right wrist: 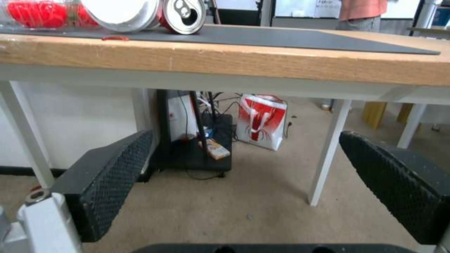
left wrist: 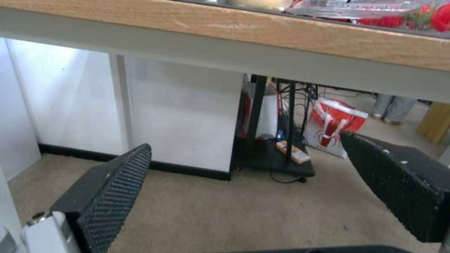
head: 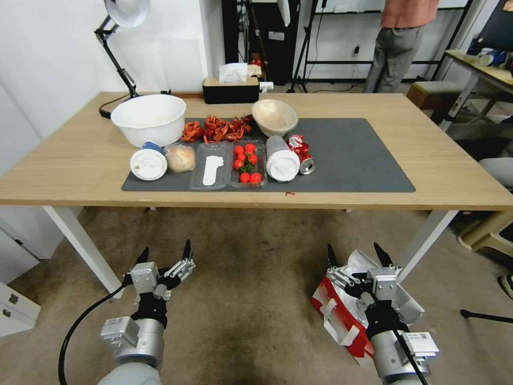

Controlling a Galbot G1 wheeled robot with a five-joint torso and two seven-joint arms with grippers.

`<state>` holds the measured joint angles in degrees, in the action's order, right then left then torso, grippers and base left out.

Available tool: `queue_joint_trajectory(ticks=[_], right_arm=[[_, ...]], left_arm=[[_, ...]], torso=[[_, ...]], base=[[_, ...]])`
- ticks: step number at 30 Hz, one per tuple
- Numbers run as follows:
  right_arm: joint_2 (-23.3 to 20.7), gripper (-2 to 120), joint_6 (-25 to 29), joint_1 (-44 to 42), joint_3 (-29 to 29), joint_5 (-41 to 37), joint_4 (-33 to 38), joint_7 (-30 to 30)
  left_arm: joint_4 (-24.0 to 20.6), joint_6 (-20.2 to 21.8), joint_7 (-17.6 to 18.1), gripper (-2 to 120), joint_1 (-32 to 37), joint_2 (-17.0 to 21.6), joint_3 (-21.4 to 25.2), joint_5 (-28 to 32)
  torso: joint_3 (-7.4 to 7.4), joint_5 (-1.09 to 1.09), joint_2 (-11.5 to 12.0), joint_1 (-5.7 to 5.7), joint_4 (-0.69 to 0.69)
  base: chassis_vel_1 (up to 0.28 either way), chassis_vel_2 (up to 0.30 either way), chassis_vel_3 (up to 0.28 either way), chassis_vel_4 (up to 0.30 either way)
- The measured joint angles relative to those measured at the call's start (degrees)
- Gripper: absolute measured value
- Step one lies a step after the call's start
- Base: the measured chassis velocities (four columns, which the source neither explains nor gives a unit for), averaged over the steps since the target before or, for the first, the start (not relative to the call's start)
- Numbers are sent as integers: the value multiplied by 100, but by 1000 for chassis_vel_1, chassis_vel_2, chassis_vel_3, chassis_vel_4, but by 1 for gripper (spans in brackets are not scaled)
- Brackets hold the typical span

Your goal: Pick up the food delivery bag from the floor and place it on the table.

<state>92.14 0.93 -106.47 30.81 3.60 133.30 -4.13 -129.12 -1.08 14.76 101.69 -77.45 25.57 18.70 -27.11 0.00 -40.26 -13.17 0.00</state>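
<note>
From the head view you see the food delivery bag (head: pixel 342 315) on the floor (head: pixel 251 289) just before the bench's (head: pixel 80 160) near right leg, right hand (head: pixel 359 255) over it, left hand (head: pixel 164 252) apart to its left, both released and empty. In the wrist views, each hand's jaws stand wide below the bench's near edge. You're at the reach step; I judge the next move calls for lowering the right hand onto the strap handles (head: pixel 335 330).

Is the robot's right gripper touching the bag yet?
Cannot tell. In the head view the right gripper overlaps the food delivery bag on the floor; no gap or contact shows plainly.
</note>
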Motion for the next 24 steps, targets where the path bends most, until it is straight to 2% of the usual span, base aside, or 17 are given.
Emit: queue_joint_trajectory(ticks=[24], right_arm=[[0, 100, 10, -13, -9, 0, 19, -1]], left_arm=[[12, -91, 12, 100, 24, -13, 6, -66]], torso=[[370, 0, 614, 246, 0]], base=[[0, 0, 0, 0]])
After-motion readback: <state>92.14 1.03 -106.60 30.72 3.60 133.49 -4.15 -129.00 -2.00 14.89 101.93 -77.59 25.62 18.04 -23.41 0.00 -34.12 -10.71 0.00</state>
